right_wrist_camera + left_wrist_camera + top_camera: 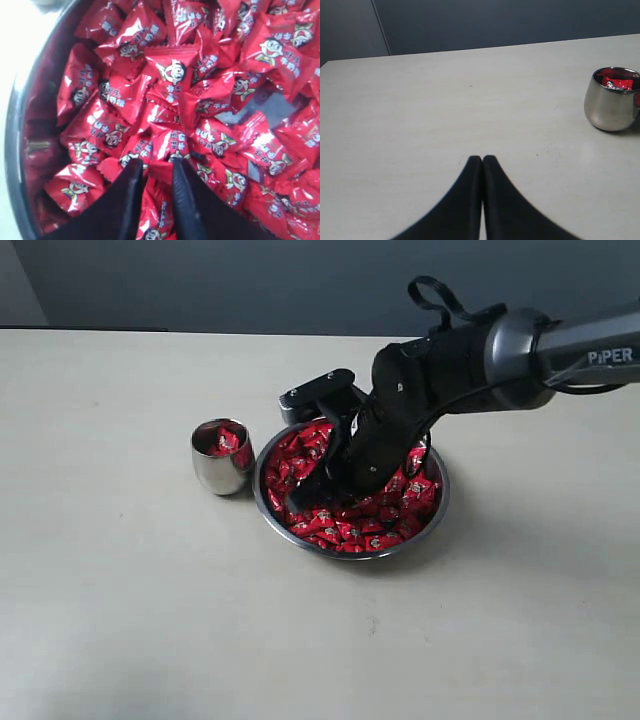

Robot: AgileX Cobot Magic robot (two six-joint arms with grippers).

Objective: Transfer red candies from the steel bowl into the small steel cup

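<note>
The steel bowl [352, 552] sits mid-table, heaped with red candies [362, 525]. My right gripper [312, 488] reaches down into the pile on the bowl's left side. In the right wrist view its fingers [157, 165] are part open at one red candy [160, 175], with more candies [172, 75] packed all round and the bowl's wall [30, 145] beside them. The small steel cup [222, 462] stands just left of the bowl with a red candy [227, 440] inside; it also shows in the left wrist view as the cup [611, 102]. My left gripper [482, 159] is shut and empty over bare table.
The right arm [560, 350] stretches in from the right edge above the bowl. A black part of the right gripper hangs over the bowl's back rim. A dark wall runs along the table's far edge [200, 332].
</note>
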